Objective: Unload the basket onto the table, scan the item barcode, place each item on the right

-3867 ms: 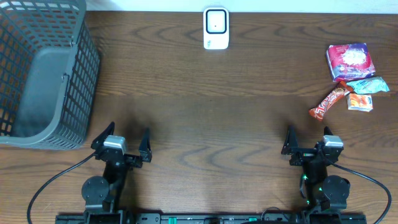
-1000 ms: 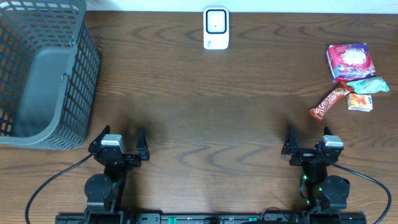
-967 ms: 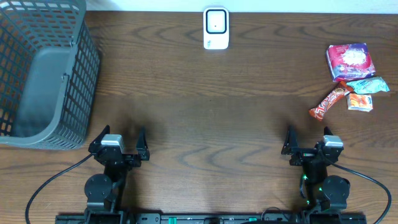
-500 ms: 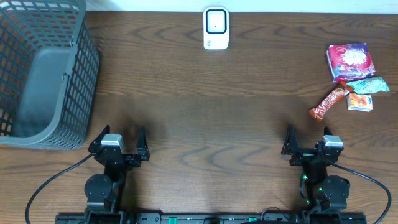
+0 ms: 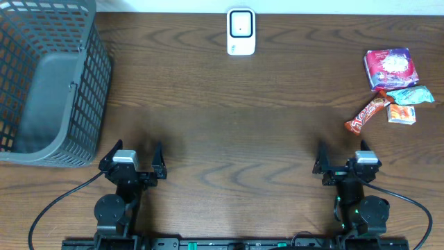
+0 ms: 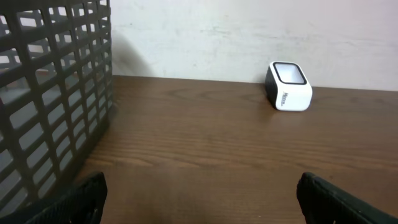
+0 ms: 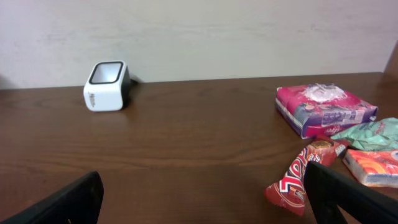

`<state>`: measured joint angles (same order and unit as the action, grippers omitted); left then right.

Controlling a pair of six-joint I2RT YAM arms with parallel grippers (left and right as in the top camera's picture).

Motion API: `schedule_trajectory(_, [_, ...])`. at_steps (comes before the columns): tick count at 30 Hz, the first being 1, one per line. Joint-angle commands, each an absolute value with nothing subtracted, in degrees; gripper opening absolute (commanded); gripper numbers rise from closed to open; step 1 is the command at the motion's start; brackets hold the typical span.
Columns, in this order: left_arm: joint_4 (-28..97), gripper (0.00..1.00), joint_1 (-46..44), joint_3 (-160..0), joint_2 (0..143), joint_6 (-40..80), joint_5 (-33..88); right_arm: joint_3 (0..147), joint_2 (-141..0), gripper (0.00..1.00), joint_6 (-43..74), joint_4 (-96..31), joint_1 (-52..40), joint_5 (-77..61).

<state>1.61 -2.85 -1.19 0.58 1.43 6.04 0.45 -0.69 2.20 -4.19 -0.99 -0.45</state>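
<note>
A white barcode scanner (image 5: pixel 241 31) stands at the table's far edge (image 6: pixel 288 86) (image 7: pixel 107 85). The items lie at the far right: a pink pack (image 5: pixel 390 67) (image 7: pixel 323 109), a red candy bar (image 5: pixel 365 114) (image 7: pixel 301 177), a teal packet (image 5: pixel 409 95) (image 7: pixel 376 134) and an orange packet (image 5: pixel 402 114) (image 7: pixel 373 167). My left gripper (image 5: pixel 132 158) (image 6: pixel 199 205) is open and empty near the front edge. My right gripper (image 5: pixel 343 161) (image 7: pixel 202 205) is open and empty too; the candy bar lies just ahead of its right finger.
A tall grey mesh basket (image 5: pixel 48 83) fills the back left corner, and its wall (image 6: pixel 50 93) rises close on the left of my left gripper. Black cables trail from both grippers outward to the front edge.
My right gripper has shifted slightly to the left. The left arm and all objects have stayed where they were.
</note>
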Motion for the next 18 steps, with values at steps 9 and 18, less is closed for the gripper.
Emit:
schedule_trajectory(9, [3.6, 0.98, -3.1, -0.2, 0.2, 0.7, 6.8, 0.3, -0.3, 0.99, 0.1, -4.5, -1.8, -0.7])
schedule_trajectory(18, [3.6, 0.98, -3.1, -0.2, 0.2, 0.7, 6.8, 0.3, -0.3, 0.99, 0.1, -4.5, -1.5, -0.8])
